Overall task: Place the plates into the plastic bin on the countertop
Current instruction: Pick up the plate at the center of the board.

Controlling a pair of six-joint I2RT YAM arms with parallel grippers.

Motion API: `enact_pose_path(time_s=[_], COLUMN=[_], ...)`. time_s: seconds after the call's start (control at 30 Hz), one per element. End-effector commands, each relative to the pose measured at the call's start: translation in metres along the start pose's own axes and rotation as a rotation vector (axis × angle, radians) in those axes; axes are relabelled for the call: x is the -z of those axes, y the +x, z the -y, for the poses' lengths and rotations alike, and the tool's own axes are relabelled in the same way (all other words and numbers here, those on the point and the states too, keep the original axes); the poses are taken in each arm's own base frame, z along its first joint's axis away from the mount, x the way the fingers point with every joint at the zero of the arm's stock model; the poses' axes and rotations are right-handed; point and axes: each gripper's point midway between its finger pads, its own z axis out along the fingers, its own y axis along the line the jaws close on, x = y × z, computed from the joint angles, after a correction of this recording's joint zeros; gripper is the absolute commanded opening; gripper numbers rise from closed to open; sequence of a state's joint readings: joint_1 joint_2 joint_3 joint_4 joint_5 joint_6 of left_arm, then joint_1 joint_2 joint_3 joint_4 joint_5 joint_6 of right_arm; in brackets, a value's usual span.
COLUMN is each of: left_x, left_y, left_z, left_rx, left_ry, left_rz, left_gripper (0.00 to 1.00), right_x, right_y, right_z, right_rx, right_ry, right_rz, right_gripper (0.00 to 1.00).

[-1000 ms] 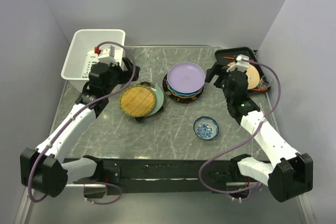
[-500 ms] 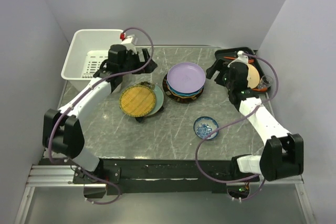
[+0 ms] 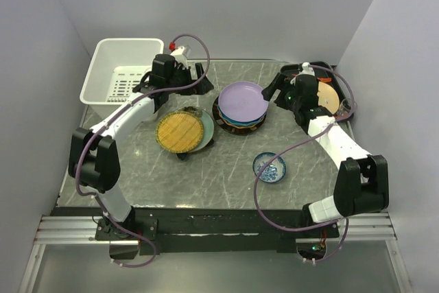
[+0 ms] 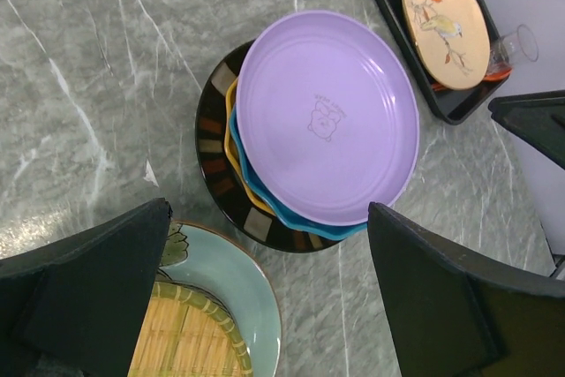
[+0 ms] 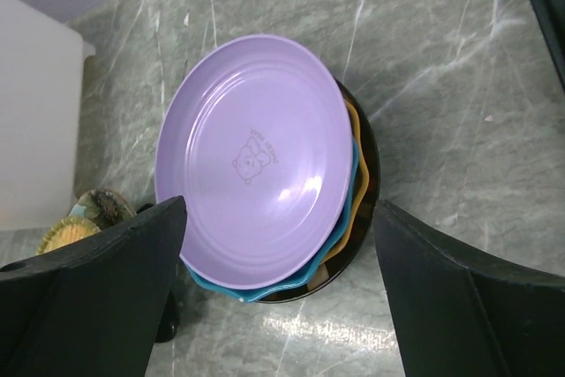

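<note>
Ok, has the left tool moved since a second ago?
Yes. The left tool has swung right, away from the plastic bin and toward the lavender plate; its jaws stand open.

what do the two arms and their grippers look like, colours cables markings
The left arm and right arm have white link covers and chunky black joints. A purple cable loops along each. The left gripper and right gripper have broad matte black fingers. A small red marking sits at the left wrist.

Bright, even light; soft shadows; sheen on lavender plate (image 5: pixel 265 156); fingers (image 5: pixel 88 293) blurred.
</note>
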State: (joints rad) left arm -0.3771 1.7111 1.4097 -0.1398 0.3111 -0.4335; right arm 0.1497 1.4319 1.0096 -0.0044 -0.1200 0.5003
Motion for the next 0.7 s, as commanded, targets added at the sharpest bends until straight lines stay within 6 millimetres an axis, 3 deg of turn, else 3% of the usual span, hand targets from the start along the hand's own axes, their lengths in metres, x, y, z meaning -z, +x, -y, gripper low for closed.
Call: enact_pose_path(time_s=[0.0, 0.27, 0.67], left_x=[-0.004, -0.010, -0.005], left_y=[-0.010, 0.006, 0.018], left_z=[0.016, 0.013, 0.015], left_rx=[-0.007, 0.000, 0.003], left_ry=[0.068, 0.067, 0.065], left_rz=[0.009, -0.040, -0.061], left_gripper=[0.99, 0.99, 0.99], right_x=[-0.008, -0.023, -0.048], right_y=[-0.005, 0.008, 0.034], right_z=[-0.005, 0.007, 0.026], right_rx=[0.001, -0.008, -0.036], right_ry=[-0.028, 0.015, 0.073], right_rz=[-0.003, -0.042, -0.123], right_gripper=[0.88, 0.71, 0.62])
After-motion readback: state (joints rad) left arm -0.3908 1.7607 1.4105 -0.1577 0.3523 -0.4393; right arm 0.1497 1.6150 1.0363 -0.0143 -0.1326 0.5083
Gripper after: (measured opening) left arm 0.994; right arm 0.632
